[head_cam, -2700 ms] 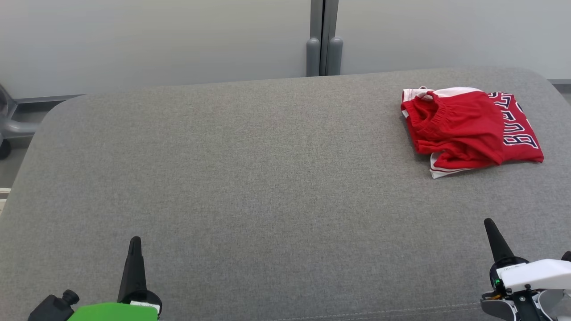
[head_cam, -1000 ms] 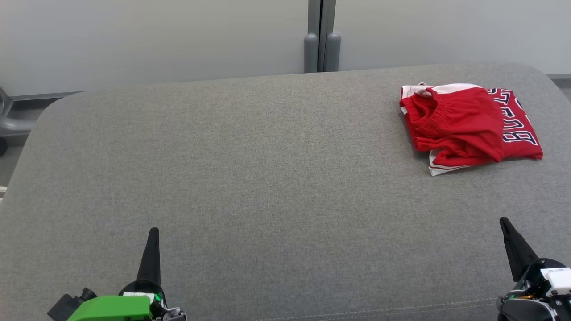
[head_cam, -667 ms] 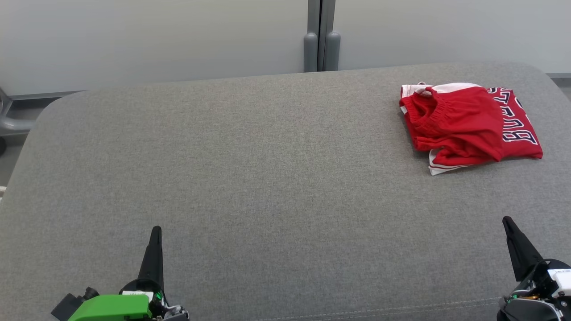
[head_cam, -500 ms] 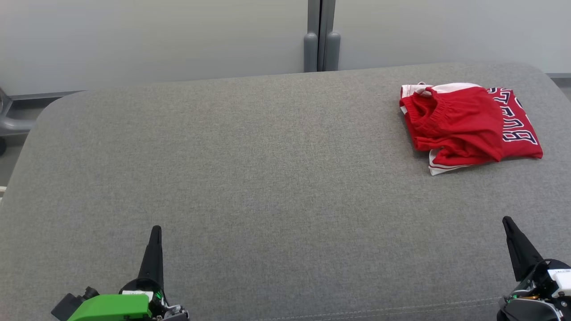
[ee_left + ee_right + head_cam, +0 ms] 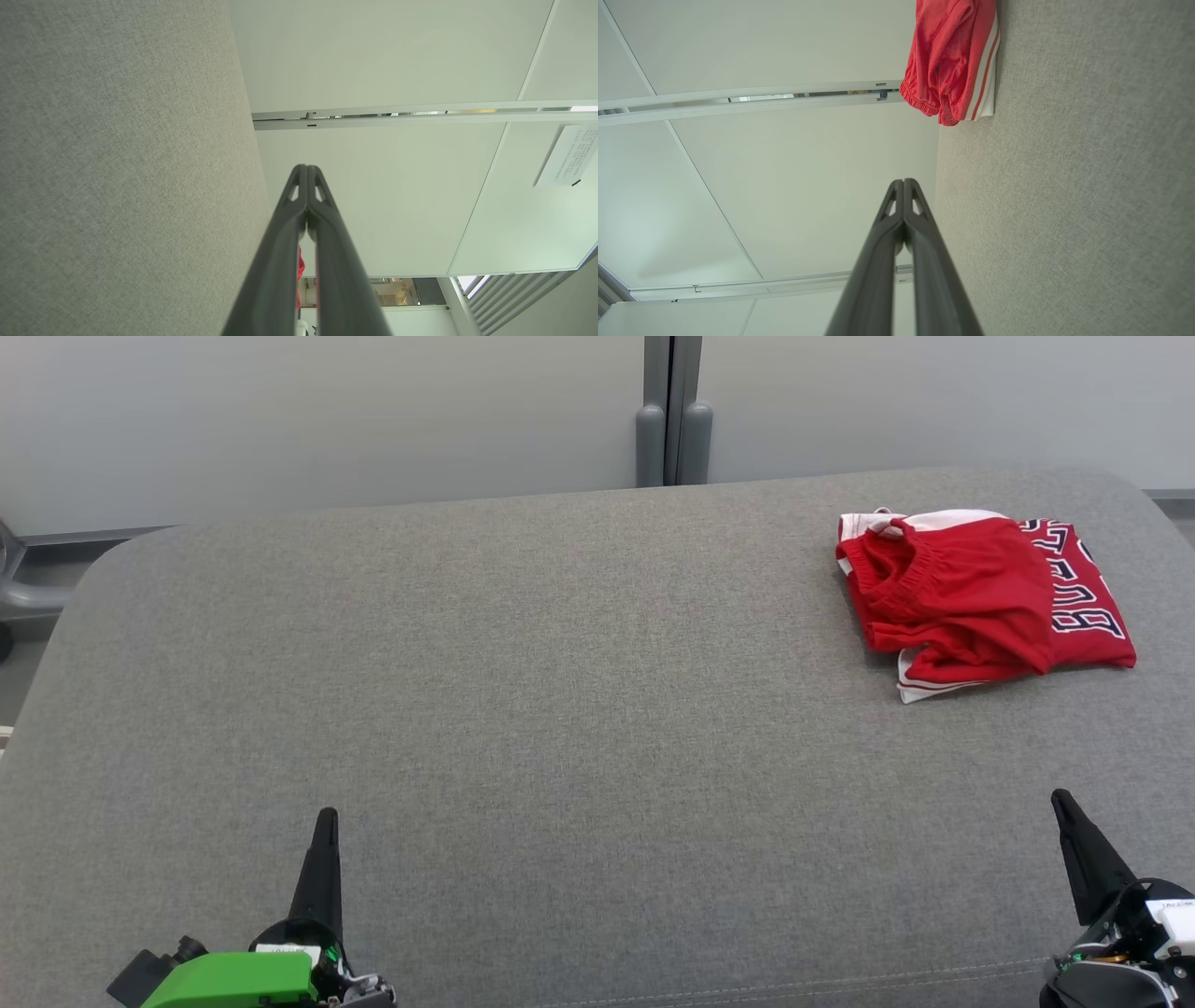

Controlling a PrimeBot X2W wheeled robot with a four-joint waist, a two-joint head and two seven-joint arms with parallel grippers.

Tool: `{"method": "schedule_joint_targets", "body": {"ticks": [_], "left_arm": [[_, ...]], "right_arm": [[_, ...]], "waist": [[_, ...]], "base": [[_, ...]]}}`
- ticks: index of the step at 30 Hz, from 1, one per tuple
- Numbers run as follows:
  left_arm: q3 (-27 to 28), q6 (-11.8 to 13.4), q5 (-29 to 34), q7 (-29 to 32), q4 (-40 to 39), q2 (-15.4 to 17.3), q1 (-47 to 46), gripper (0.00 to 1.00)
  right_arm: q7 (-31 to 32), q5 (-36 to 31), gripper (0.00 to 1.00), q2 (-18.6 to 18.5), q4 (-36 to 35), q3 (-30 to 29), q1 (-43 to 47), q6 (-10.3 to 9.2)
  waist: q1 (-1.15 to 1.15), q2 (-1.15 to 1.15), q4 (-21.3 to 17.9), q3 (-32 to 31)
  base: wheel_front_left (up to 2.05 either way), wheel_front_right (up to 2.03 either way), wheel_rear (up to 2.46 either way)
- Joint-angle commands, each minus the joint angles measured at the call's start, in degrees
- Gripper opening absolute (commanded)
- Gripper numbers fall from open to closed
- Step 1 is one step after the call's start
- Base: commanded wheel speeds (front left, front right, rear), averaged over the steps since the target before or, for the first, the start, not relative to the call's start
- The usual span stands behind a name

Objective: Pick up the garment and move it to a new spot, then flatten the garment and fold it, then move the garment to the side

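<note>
Folded garment (image 5: 980,602) far beyond right end effector (image 5: 1060,800).

The garment (image 5: 971,597) is red sportswear with white trim, folded into a compact, slightly rumpled bundle. It lies flat at the far right of the grey fabric surface (image 5: 560,709), close to the back edge. A gathered elastic waistband (image 5: 901,574) sits at the bundle's far left corner. Dark lettering outlined in white (image 5: 1083,597) runs along its right side. A white striped hem (image 5: 934,691) pokes out beneath the near edge.
</note>
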Motion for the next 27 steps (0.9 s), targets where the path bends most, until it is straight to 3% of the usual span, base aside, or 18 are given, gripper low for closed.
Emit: {"method": "schedule_joint_targets", "body": {"ticks": [1,27], "left_arm": [[0.0,-0.2,-0.1,0.3,-0.2,0.0,-0.6,0.00],[0.0,-0.2,-0.1,0.3,-0.2,0.0,-0.6,0.00]], "right_arm": [[0.1,0.3,0.00,0.0,-0.2,0.0,0.7,0.02],[0.0,0.4,0.00,0.0,-0.2,0.1,0.8,0.02]], "waist": [[0.00,0.00,0.0,0.0],[0.00,0.00,0.0,0.0]], "base": [[0.00,0.00,0.00],[0.00,0.00,0.00]]}}
